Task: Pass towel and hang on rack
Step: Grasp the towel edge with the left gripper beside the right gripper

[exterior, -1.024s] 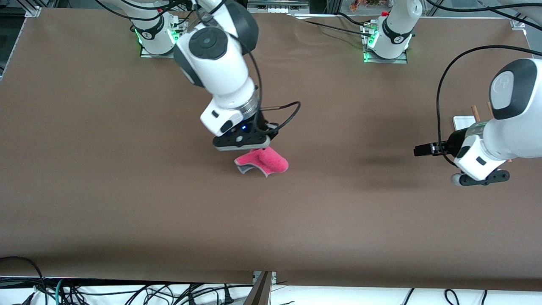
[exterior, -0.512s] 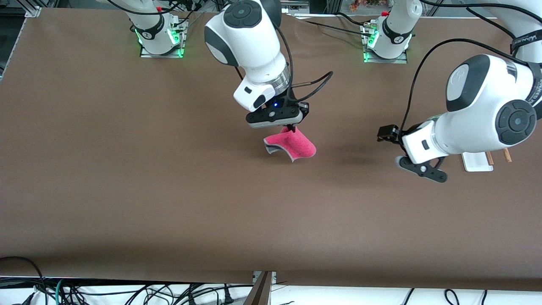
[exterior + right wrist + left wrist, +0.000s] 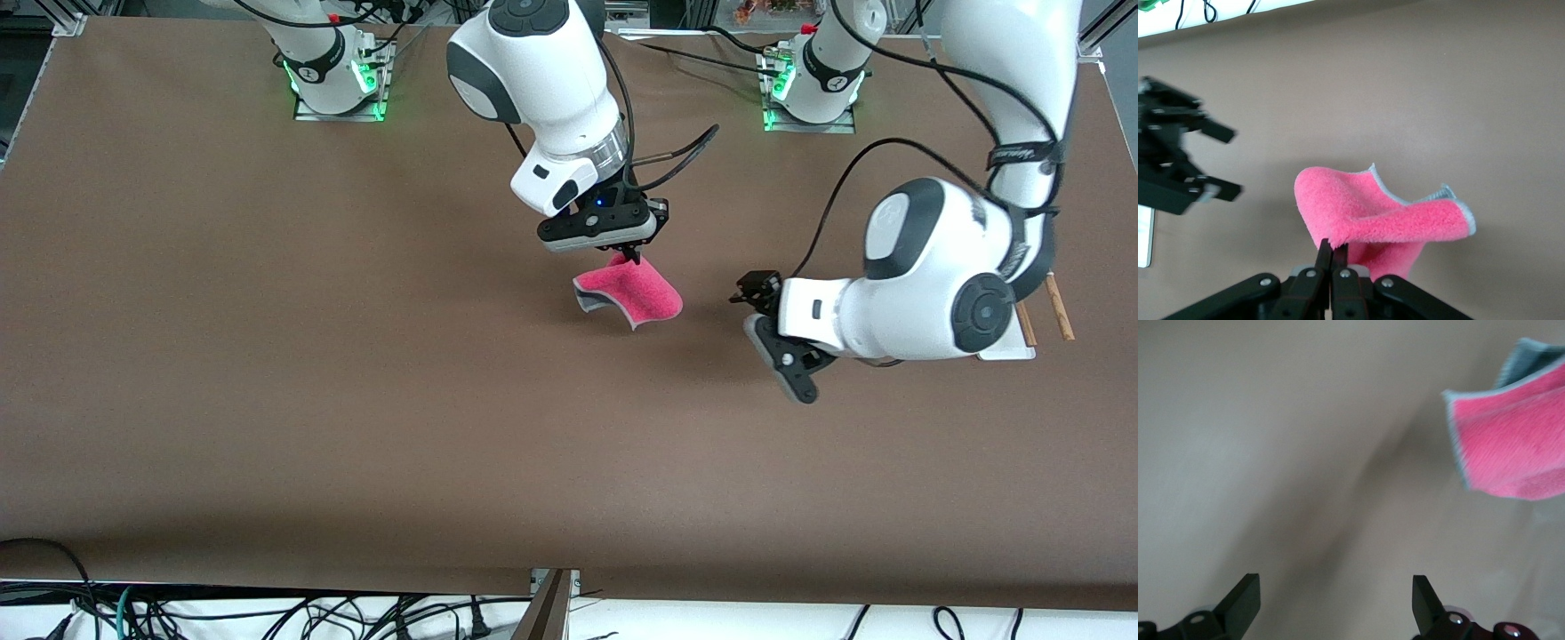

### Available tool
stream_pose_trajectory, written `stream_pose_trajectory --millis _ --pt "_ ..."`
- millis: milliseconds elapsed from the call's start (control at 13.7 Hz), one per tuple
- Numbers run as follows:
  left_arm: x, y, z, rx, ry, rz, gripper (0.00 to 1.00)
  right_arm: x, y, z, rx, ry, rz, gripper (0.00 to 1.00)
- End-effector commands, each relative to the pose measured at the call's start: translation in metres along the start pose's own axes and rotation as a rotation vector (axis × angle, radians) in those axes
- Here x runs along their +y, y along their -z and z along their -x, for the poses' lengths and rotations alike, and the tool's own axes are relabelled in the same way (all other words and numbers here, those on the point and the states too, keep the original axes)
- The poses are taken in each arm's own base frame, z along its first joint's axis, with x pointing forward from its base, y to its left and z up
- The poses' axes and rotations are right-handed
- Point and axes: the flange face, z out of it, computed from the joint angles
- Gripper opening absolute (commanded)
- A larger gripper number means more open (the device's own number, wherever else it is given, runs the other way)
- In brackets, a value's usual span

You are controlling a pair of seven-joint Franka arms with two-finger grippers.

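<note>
Pink terry fills the grip of the right gripper (image 3: 628, 255), whose fingers are pinched tight on one hem of the towel (image 3: 633, 296); the right wrist view shows the two pads (image 3: 1333, 263) pressed together with the cloth (image 3: 1386, 220) curling out from them in a loose fold, its grey-edged underside showing. The towel hangs in the air over the middle of the table (image 3: 267, 356), somewhat closer to the edge where the arm bases stand than to the edge by the front camera, and it touches nothing else. Just beside it, toward the left arm's end, the left gripper (image 3: 756, 307) is turned sideways to face the cloth, its fingers (image 3: 1243, 600) spread wide with nothing between them; in the left wrist view the towel (image 3: 1511, 447) sits off to one side of the gap, not yet between the fingers. The rack (image 3: 1036, 316) stands near the table edge at the left arm's end, mostly hidden by that arm, with only its wooden rods and a strip of white base showing. The step in hand looks like the handover. Next, the left gripper probably needs to line its open gap up with a free hem, close on it, and only then should the right gripper let go.
</note>
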Motion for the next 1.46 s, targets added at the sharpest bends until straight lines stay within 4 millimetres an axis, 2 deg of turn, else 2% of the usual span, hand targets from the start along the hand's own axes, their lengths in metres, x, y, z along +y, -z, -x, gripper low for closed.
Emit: stream_pose_trajectory --millis 0,73,220,366,585,878,1024,1098,1244,1317,1390 --pt "0.016 -0.007 -0.019 0.055 -0.176 0.011 1.0 -0.01 0.007 0.003 0.011 -0.001 -0.015 0.0" --pt "0.026 -0.007 -0.025 0.058 -0.196 0.017 1.0 -0.012 0.008 0.005 0.011 0.002 -0.016 0.0" --pt "0.06 -0.006 -0.042 0.067 -0.24 0.037 1.0 -0.012 0.007 0.005 0.011 0.006 -0.015 0.0" --pt "0.079 -0.003 -0.04 0.053 -0.249 0.034 1.0 -0.012 0.007 0.005 0.011 0.009 -0.017 0.0" --pt "0.084 -0.005 -0.036 0.036 -0.26 0.03 1.0 -0.012 0.008 0.005 0.011 0.009 -0.017 0.0" --pt "0.087 -0.016 -0.045 0.043 -0.268 0.021 1.0 -0.012 0.008 0.005 0.011 0.011 -0.017 0.0" --pt "0.092 -0.023 -0.051 0.046 -0.277 0.017 0.82 -0.012 0.008 0.005 0.011 0.01 -0.016 0.0" --pt "0.094 -0.023 -0.052 0.048 -0.281 0.012 0.54 -0.012 0.008 0.005 0.011 0.011 -0.016 0.0" --pt "0.094 -0.021 -0.053 0.026 -0.304 -0.02 0.14 -0.012 0.008 0.005 0.011 0.011 -0.016 0.0" --pt "0.092 -0.021 -0.052 0.023 -0.305 -0.023 0.0 -0.012 0.008 0.005 0.01 0.011 -0.015 0.0" --pt "0.091 -0.021 -0.051 0.02 -0.303 -0.02 0.0 -0.012 0.008 0.005 0.01 0.011 -0.015 0.0"
